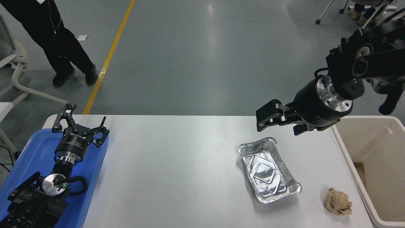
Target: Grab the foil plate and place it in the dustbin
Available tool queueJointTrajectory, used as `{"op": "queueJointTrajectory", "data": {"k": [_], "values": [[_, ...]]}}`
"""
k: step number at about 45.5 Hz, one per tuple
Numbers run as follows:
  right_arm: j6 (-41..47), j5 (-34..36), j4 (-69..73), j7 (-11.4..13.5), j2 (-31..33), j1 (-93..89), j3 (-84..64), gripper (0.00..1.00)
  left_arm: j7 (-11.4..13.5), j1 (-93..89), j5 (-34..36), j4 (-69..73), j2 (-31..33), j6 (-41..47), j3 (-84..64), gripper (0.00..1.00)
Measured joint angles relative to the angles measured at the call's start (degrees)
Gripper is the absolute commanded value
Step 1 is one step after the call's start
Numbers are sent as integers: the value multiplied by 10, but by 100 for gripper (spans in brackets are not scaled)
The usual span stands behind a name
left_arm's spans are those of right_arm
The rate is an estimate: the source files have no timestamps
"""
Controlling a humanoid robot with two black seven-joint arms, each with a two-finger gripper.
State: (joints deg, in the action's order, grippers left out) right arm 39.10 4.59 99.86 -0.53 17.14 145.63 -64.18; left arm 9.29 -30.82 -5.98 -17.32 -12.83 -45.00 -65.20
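Note:
The foil plate [269,170] is a shiny silver rectangular tray lying flat on the white table [177,164], right of centre. The dustbin [376,164] is a large cream bin standing against the table's right edge. My right gripper [265,122] hangs in the air above and behind the plate's far end, pointing nearly straight down, empty; I cannot tell how its fingers stand. My left gripper [81,122] is parked open and empty over the blue tray at the lower left.
A blue plastic tray [31,171] sits at the table's left edge. A crumpled brown paper ball [338,201] lies near the front right, between the plate and the bin. A person [53,41] stands on the floor at the far left beside a white chair [15,66].

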Motion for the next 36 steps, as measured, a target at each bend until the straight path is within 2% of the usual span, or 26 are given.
{"op": "queueJointTrajectory", "data": {"k": [12,23,30,36], "values": [[33,7,1,29,-1,9,0,100,0,0,0,0,0,0,0,99],[-45,6,-8,36,-13,-56,-13,100,0,0,0,0,0,0,0,99],[-105,-2,-45,29,-18,-130,-23,100,0,0,0,0,0,0,0,99],[-163,-26,-90,2,-24,-210,-29,100,0,0,0,0,0,0,0,99]]}}
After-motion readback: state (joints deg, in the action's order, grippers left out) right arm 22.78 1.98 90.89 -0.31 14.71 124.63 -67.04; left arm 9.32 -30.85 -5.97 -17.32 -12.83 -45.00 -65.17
